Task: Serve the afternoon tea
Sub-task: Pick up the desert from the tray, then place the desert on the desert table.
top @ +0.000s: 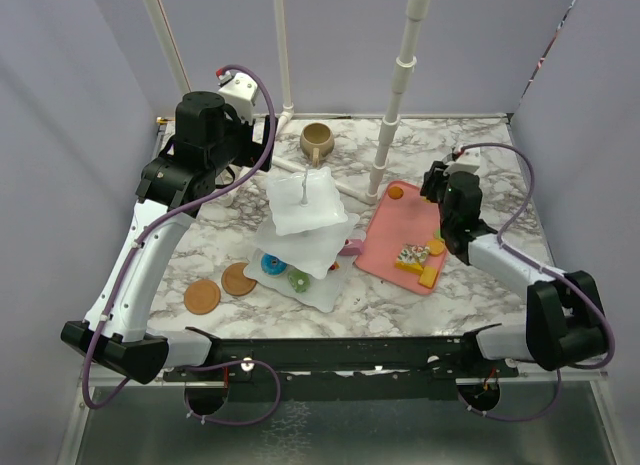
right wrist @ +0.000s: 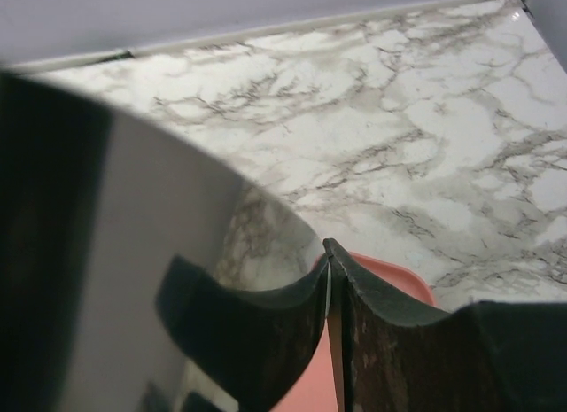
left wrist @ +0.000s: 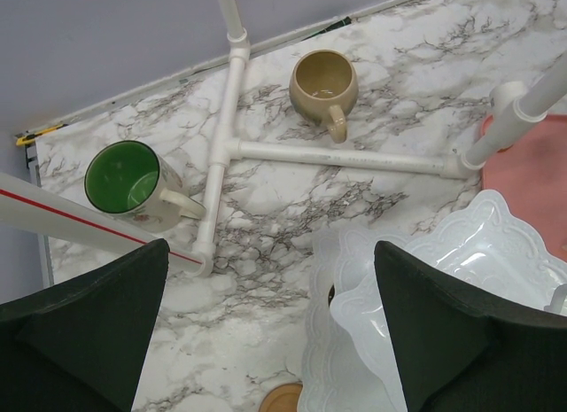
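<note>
The white three-tier stand [top: 305, 220] is mid-table; a blue donut [top: 270, 263] and a green one [top: 298, 279] lie on its bottom plate. The tan mug [top: 317, 138] stands behind it. In the left wrist view I see the tan mug [left wrist: 323, 82], the green-lined mug [left wrist: 133, 182] and the stand's plates [left wrist: 461, 252]. My left gripper [top: 205, 125] [left wrist: 270, 252] is open and empty, high above the table left of the stand. My right gripper [top: 440, 190] [right wrist: 330, 252] is over the pink tray's far end, shut on a shiny metal tongs blade [right wrist: 168, 217].
The pink tray [top: 385, 235] holds an orange pastry [top: 396, 192], a sprinkled piece [top: 410, 254] and yellow pieces [top: 432, 275]. Two brown discs [top: 202, 297] lie front left. White PVC pipes [top: 390, 115] [left wrist: 232, 120] rise from and lie across the back of the table.
</note>
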Tool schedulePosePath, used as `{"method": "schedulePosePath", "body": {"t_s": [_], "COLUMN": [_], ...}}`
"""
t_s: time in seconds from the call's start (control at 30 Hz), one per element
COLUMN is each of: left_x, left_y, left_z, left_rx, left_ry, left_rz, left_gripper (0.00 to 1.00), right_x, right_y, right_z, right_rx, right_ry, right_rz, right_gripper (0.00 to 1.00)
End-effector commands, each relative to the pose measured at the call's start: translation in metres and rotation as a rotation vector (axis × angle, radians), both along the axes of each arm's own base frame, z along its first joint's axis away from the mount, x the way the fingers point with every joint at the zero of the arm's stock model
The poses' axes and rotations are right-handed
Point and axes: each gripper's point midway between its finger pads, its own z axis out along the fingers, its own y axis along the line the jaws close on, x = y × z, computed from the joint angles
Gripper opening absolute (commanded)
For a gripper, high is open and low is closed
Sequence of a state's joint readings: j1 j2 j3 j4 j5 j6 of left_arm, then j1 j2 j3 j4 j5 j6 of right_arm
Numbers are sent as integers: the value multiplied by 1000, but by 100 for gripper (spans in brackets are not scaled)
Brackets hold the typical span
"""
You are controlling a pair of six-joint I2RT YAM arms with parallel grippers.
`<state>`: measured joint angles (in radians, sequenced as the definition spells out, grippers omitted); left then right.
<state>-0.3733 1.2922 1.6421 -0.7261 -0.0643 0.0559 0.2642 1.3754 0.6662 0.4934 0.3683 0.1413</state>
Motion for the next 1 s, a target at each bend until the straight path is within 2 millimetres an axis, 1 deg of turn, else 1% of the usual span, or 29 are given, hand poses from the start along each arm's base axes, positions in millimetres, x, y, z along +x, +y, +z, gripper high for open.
{"method": "schedulePosePath", "body": {"t_s": [0.0,0.1,0.3,0.43,0.53,0.67,0.7,0.97], "left_x": [-3,-4,-4,-3,-3,-4,-4,-4], "left_y": [5,4,-1,-2,-4,-3,-3,-5], "left_z": [19,19,14,15,15,15,15,14], "left_rx": [-17,-16,-19,-21,-25,-26,-25,-23], "left_ry": [-50,-48,-29,-30,-29,-28,-27,-25], "left_rz": [15,5,-18,-24,-31,-32,-33,-42], "left_gripper": [99,99,99,99,99,99,99,99], "right_x": [-17,-39,-91,-112,-118,-118,-120,-123], "right_y": [26,50,107,139,158,176,181,199], "right_z": [27,45,82,100,110,109,112,116], "right_rx": [126,201,268,326,394,446,462,538], "right_ry": [-28,-37,-104,-127,-147,-141,-155,-177], "right_rz": [141,256,471,567,625,676,698,754], "right_gripper": [33,32,32,32,32,32,32,33]}}
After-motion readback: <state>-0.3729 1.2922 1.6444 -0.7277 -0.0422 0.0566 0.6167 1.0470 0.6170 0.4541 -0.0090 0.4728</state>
